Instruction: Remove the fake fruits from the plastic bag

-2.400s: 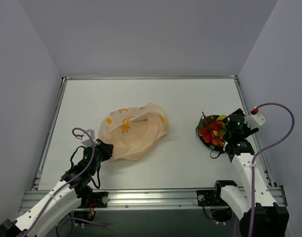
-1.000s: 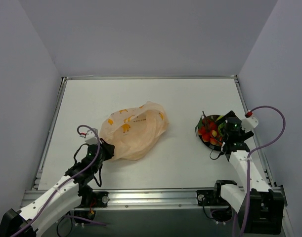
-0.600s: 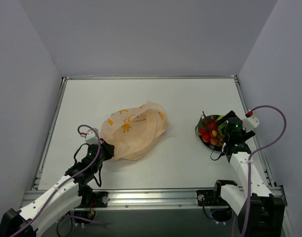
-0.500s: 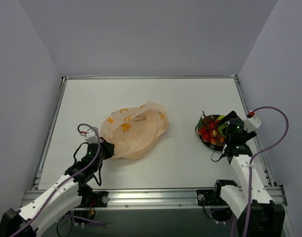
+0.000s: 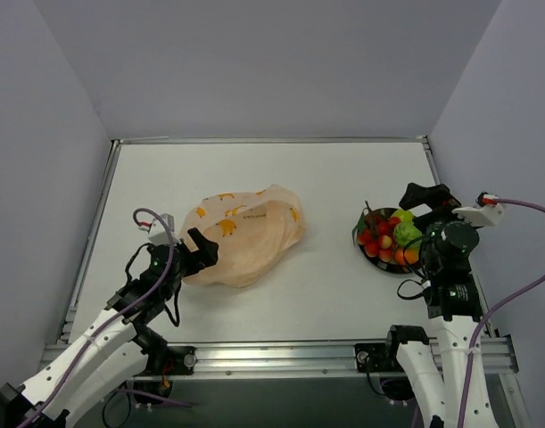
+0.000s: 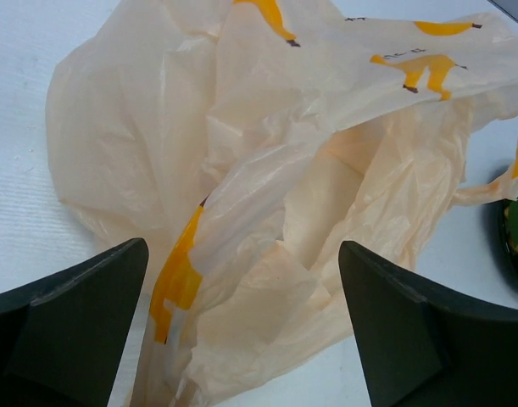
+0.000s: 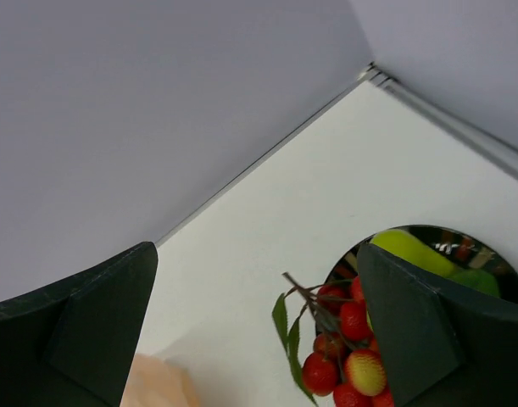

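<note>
In the top view, a dark round plate (image 5: 385,264) is seen at the right of the white table (image 5: 343,178), heaped with small glossy plastic fake fruits (image 5: 392,242) in red, orange, yellow-green and green. A thin, crinkly, translucent peach-orange plastic bag (image 5: 245,236) with orange printed marks lies crumpled left of centre, well apart from the plate. Whether anything is inside it cannot be told. The left gripper (image 5: 203,250) is placed at the bag's near left edge. The right gripper (image 5: 425,198) is held above the plate's far side, its fingers spread.

In the left wrist view, the left gripper (image 6: 242,280) is shown released, its fingers wide apart, with the folded plastic bag (image 6: 309,212) filling the space between them. Only layered film is seen at its opening. A sliver of the plate (image 6: 515,242) is cut off at the right edge.

In the right wrist view, the right gripper (image 7: 259,288) is parted and grasps nothing. The plate (image 7: 462,242) is partly hidden behind the right finger. Of the fake fruits (image 7: 348,335), red ones on a leafy stem and a yellow-green one are seen. A corner of the plastic bag (image 7: 157,383) is cut off at the bottom edge.
</note>
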Controlling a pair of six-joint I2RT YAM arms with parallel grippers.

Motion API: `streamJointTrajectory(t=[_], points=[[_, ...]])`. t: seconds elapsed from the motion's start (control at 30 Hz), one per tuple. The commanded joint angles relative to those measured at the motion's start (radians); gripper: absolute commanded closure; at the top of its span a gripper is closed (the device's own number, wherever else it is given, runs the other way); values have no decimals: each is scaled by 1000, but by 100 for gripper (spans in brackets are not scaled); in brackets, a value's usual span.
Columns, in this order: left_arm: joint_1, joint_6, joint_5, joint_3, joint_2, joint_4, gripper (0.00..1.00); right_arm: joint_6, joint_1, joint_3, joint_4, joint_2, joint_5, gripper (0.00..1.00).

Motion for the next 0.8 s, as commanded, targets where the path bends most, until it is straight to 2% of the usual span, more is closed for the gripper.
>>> streamJointTrajectory(t=[0.0, 0.17, 0.27, 0.3, 0.33, 0.43, 0.6, 0.77], points=[[-7, 9, -24, 161, -47, -141, 6, 10, 12, 5, 66, 16, -235, 0], [-7, 107, -76, 354, -104, -346, 6, 52, 41, -15, 151, -12, -358, 0], [-5, 225, -176, 532, -113, -472, 6, 65, 52, -33, 203, -38, -442, 0], [-5, 292, -214, 616, -109, -490, 6, 72, 52, -42, 223, -41, -479, 0], [-7, 322, -231, 651, -106, -507, 6, 87, 52, -50, 276, -42, -573, 0], [-7, 400, -262, 746, -78, -555, 6, 145, 76, -79, 394, -33, -695, 0], [-7, 422, -196, 738, -66, -550, 6, 194, 96, -116, 445, -9, -700, 0], [-7, 426, -126, 645, -77, -517, 6, 182, 111, -135, 439, 11, -668, 0]])
